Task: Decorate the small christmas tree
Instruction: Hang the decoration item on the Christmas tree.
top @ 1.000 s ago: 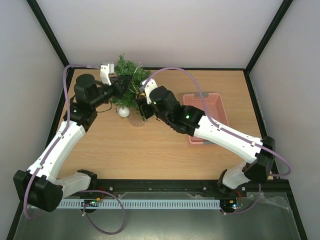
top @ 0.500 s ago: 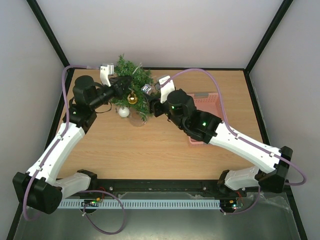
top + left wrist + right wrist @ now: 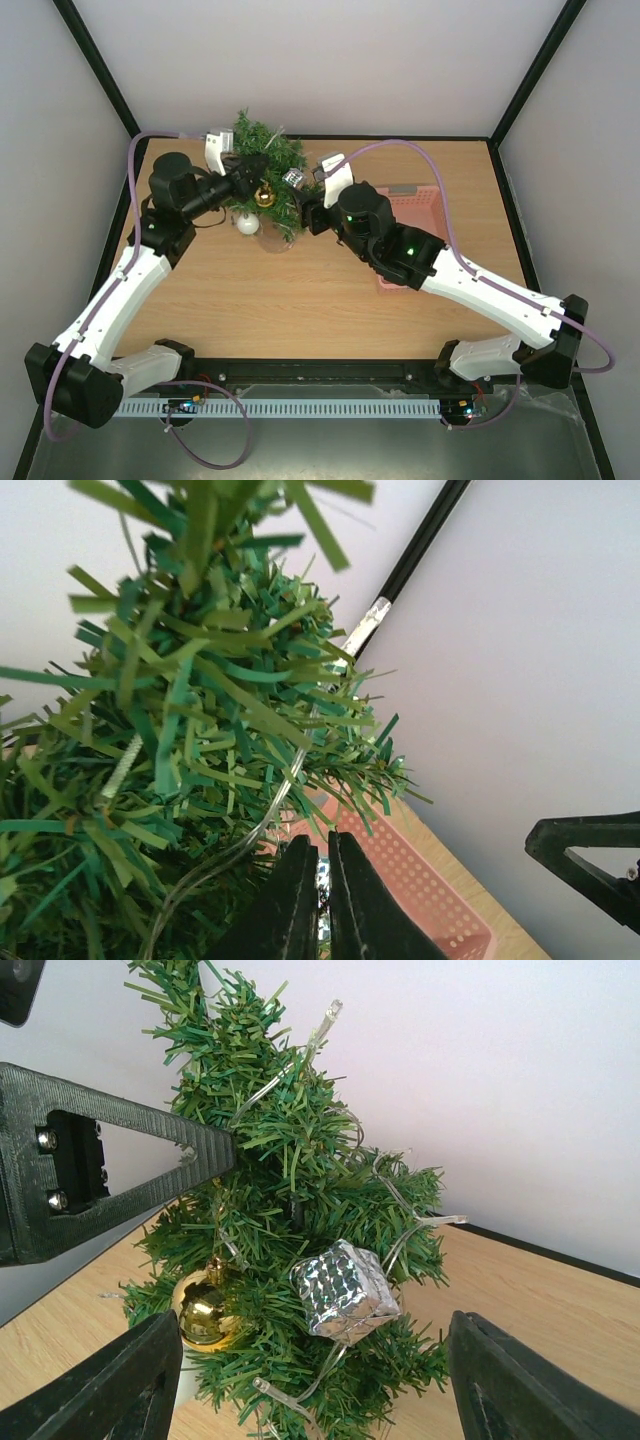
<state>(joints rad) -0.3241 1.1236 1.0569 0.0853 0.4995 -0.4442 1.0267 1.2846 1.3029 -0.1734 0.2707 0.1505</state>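
Note:
The small christmas tree [image 3: 265,170] stands at the table's back left, strung with a clear light string. On its front hang a gold ball [image 3: 265,195] and a silver gift box [image 3: 293,178]. A white ball [image 3: 247,223] sits low at its left. My left gripper [image 3: 252,170] is pushed into the branches from the left, its jaws shut [image 3: 320,880] with green needles [image 3: 200,730] above them. My right gripper [image 3: 320,1390] stands open just right of the tree. The silver gift box [image 3: 345,1290] hangs between its fingers [image 3: 110,1390] untouched, with the gold ball [image 3: 205,1305] beside it.
A pink perforated basket [image 3: 432,205] lies at the right, partly under my right arm, and shows behind the left jaws as the basket [image 3: 430,890]. Black frame posts [image 3: 515,110] and grey walls close in the table. The left finger [image 3: 100,1175] crosses the right wrist view.
My right gripper has opened and drawn back to the right from the tree, leaving the silver gift box hanging there. The gold ball is now uncovered. The left gripper has barely shifted.

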